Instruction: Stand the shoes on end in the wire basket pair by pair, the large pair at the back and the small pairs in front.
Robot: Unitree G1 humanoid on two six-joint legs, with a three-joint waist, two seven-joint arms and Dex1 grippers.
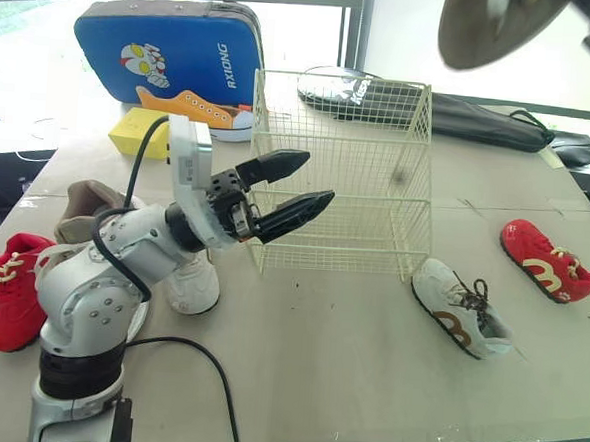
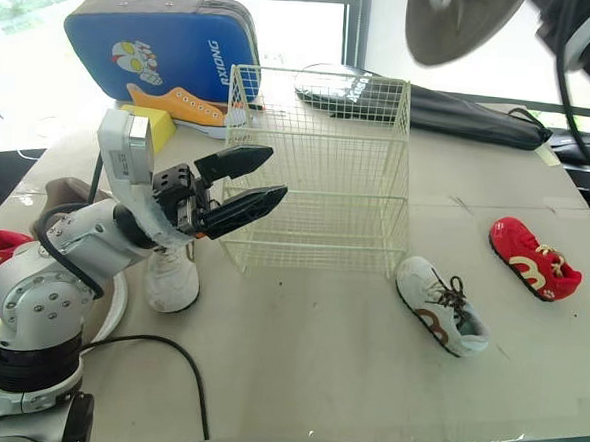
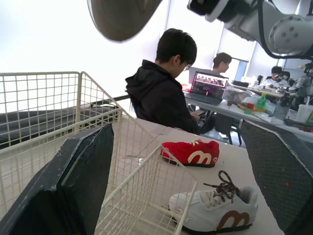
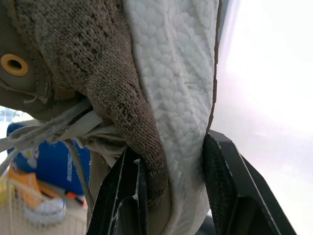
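My left fingers (image 1: 316, 178) wide apart and empty beside the wire basket (image 1: 344, 79) on the counter (image 1: 346, 374), my right fingers (image 4: 171, 147) clamped on a big shoe (image 1: 492, 28) high far right, person (image 3: 159, 93) at laptop (image 3: 209, 84) beyond

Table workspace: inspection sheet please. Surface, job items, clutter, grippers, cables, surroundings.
Surface: cardboard-covered table, flat.
Job's things: wire basket upright, no shoes inside; white-and-brown sneaker and red shoe lying right of it; white shoe, tan shoe, second red shoe to its left; orange sneaker behind.
Clutter: blue case, yellow box, black bag at the back.
Grippers: left gripper open, by basket's front-left corner; right gripper shut on large knit shoe, held high.
Cables: black cable loops from the left arm over the table.
Surroundings: people seated at desks, laptop open.
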